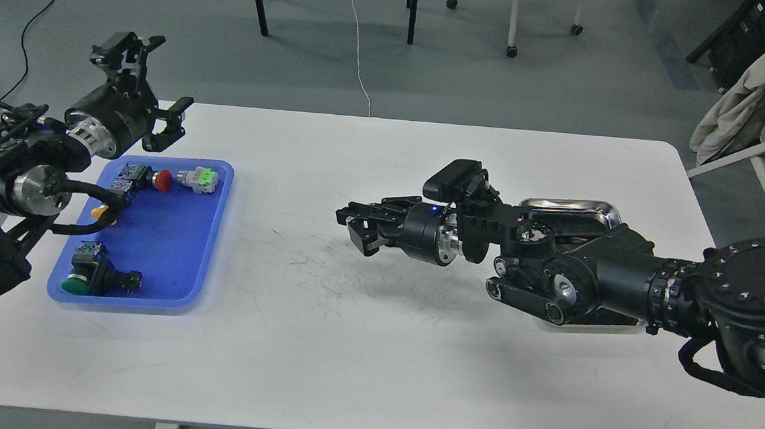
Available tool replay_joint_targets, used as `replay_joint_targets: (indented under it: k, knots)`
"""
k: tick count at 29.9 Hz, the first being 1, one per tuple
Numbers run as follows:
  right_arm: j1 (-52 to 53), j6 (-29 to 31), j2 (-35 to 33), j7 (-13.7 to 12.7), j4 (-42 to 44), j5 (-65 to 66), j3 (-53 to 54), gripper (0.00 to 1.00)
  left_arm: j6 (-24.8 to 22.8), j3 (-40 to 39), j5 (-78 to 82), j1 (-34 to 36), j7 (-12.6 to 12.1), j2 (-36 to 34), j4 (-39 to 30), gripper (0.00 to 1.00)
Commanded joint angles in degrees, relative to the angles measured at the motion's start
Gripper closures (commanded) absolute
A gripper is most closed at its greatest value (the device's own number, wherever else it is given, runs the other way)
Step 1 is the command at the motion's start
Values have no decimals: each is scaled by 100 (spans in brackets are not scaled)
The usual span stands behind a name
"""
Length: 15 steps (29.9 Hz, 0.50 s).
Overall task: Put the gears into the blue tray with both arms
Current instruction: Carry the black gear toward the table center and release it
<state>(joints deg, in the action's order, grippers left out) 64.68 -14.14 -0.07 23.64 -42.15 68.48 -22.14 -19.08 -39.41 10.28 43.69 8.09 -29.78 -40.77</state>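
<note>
Reaching across mid-worktop, right pincer [358,225] points left, fingers slightly parted, nothing seen between them. Left pincer [145,87] raised past the far left corner of the blue tray [171,247], fingers spread wide, empty. Tray at left holds push-buttons [196,178]; no gears made out.

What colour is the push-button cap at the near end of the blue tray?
Green, on the push-button in the blue tray, head view.
</note>
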Motion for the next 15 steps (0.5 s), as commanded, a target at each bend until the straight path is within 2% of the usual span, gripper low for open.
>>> replay_joint_targets:
  k: [1, 11, 15]
  knots:
    - [-175, -28, 7, 35, 22, 16, -36, 99, -8, 12, 0, -1, 0, -89, -19, 1]
    - [-334, -28, 7, 149, 40, 244, -80, 99, -17, 21, -9, -10, -9, -248, -98, 1]
    - [-334, -28, 7, 281, 40, 271, -80, 99, -17, 21, -9, -10, -9, -283, -98, 1]
